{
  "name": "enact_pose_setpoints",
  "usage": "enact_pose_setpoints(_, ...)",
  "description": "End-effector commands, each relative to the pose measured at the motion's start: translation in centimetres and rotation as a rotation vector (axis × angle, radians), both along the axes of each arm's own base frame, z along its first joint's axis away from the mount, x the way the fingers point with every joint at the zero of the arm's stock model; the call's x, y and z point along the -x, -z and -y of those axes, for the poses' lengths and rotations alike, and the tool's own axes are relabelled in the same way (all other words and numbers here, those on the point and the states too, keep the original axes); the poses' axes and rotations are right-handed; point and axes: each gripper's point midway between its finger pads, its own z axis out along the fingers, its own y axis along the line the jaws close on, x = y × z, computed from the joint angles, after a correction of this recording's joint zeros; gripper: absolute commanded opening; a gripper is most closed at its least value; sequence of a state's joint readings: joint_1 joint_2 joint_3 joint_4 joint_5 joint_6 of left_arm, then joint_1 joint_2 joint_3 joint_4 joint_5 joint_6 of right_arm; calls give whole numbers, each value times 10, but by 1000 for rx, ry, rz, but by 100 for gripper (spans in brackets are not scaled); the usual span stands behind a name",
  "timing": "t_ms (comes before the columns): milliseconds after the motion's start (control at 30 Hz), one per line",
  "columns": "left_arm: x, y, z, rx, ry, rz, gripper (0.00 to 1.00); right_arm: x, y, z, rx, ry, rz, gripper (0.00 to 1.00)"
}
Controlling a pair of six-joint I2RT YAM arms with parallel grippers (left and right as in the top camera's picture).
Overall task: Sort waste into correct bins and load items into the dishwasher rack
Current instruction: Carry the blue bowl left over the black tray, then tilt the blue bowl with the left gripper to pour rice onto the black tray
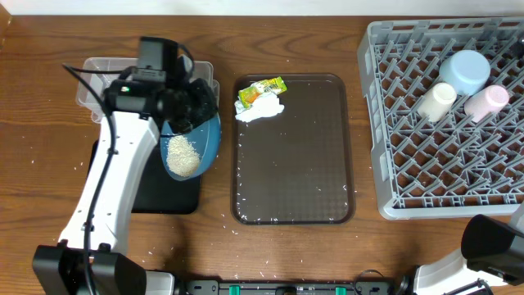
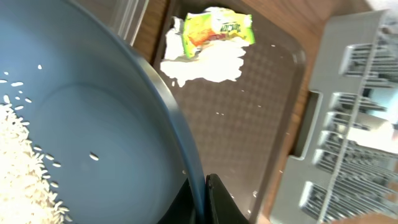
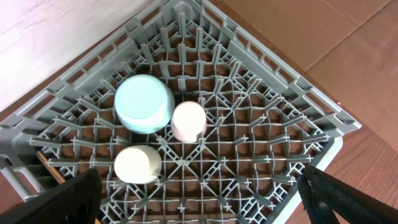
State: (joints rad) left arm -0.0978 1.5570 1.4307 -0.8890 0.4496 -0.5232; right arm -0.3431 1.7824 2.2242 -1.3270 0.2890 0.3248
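ok so starting closest in, bottom middle of the left wrist view: the left gripper (image 2: 200,198) is pinched tight on the rim of the dark-blue dish (image 2: 93,124), gripping the edge from both sides. The dish fills the whole left half of that view. The rice grains (image 2: 18,174) are piled at its lower left, with a few loose ones scattered higher up on the blue

From overhead the dish sits left of centre and looks tipped, with the rice heaped at its lower end. It hangs over the right edge of the black tray (image 1: 160,197), and I can't tell if it's touching the tray or held clear. The clear tub (image 1: 92,78) is just behind it, upper left, partly hidden by the left arm (image 1: 106,188)

Next over, in the middle of the frame, is the brown tray (image 1: 295,164). The yellow-green wrapper (image 1: 264,88) lies in its top left corner, with the crumpled white paper (image 1: 262,110) touching it just below. There are some stray grains (image 1: 239,215) along the tray's left and bottom rim, and more on the table (image 1: 49,49) near the bottom edge

The right gripper (image 3: 200,180) has its fingers spread wide with nothing between them, and it's looking down on the dishwasher rack (image 3: 273,149). Overhead, only a bit of the right arm (image 1: 491,242) shows in the bottom right corner

The rack takes up the right side overhead. Farthest out, in its top right part, are the cream-white cup (image 1: 435,100), the pink cup (image 1: 487,100) and the light-blue bowl (image 1: 468,71), all bunched close together among the pegs
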Motion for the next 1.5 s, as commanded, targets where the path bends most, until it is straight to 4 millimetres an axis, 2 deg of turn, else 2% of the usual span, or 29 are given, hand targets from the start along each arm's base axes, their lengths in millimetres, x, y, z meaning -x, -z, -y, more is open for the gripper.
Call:
enact_pose_setpoints(0,7,-9,-2,74,32,8,6,1,1,4,16,6,-15,99)
enact_pose_setpoints(233,14,-6,-28,100,-13,-39,6,1,1,4,16,6,-15,99)
enact_pose_setpoints(533,21,-27,-38,316,38,0,6,1,1,4,16,6,-15,99)
enact_pose_setpoints(800,29,-21,-46,354,29,-20,6,1,1,4,16,6,-16,99)
enact_pose_setpoints(967,33,-15,-43,379,35,-39,6,1,1,4,16,6,-15,99)
enact_pose_setpoints(1167,34,-29,-36,484,84,11,6,1,1,4,16,6,-15,99)
enact_pose_setpoints(1300,33,-39,-43,538,78,49,6,1,1,4,16,6,-15,99)
enact_pose_setpoints(1467,36,-40,-59,550,39,54,6,1,1,4,16,6,-15,99)
